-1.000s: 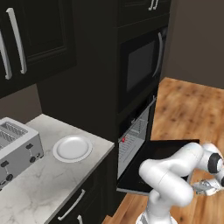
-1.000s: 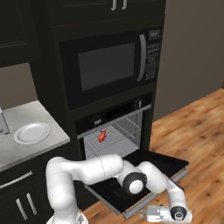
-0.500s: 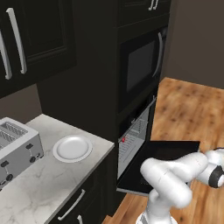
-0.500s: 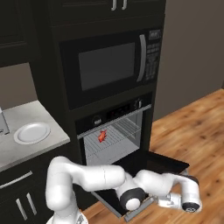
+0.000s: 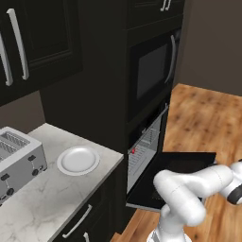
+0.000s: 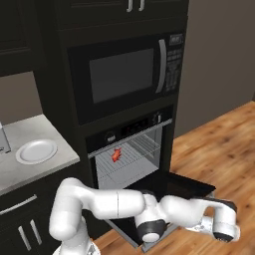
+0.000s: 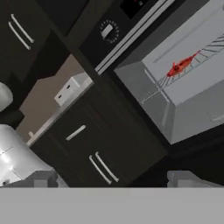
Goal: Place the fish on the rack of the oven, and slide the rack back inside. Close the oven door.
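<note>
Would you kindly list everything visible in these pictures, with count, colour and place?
fish: one, red-orange, on the rack inside the oven
rack: one, silvery wire, inside the oven
oven: one, black, in dark cabinetry below the microwave
oven door: one, black, dropped open
microwave: one, black, above the oven
plate: one, white, on the counter
toaster: one, silver, left on the counter
counter: one, pale marble, left of the oven
arm: one, white, before the door
gripper: one, light grey tips, open
</note>
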Motion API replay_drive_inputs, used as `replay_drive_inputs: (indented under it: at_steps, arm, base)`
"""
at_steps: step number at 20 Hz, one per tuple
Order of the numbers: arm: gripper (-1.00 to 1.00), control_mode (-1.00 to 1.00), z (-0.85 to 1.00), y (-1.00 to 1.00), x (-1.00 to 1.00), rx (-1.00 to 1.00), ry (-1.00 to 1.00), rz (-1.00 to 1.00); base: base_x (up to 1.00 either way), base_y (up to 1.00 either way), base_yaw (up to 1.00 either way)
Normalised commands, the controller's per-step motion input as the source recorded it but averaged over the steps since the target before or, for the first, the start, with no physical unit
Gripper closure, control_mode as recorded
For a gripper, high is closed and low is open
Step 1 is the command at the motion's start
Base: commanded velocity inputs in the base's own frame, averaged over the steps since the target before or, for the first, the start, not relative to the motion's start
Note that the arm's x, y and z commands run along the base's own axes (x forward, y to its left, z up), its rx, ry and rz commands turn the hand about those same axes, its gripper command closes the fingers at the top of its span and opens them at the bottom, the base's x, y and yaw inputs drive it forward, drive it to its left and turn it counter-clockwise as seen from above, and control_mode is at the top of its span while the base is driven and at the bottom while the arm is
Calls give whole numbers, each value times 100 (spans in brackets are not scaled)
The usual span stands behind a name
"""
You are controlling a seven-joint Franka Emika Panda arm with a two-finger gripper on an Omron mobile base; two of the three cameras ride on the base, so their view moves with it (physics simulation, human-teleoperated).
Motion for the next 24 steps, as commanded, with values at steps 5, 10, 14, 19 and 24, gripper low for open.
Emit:
replay_drive_inputs:
  at_steps: [5,10,14,19,24]
  arm:
    - [-100,-100,-31,-97,23,0,0,-14]
    - [-100,-100,-58,-64,37,5,7,-5]
    - [-100,-100,-98,-47,51,20,26,0]
    - [-100,-100,-100,-59,64,24,36,3]
    - [-100,-100,-99,-88,62,30,33,4]
  base:
    - [0,0,0]
    - [0,0,0]
    - [0,0,0]
    - [0,0,0]
    - [0,0,0]
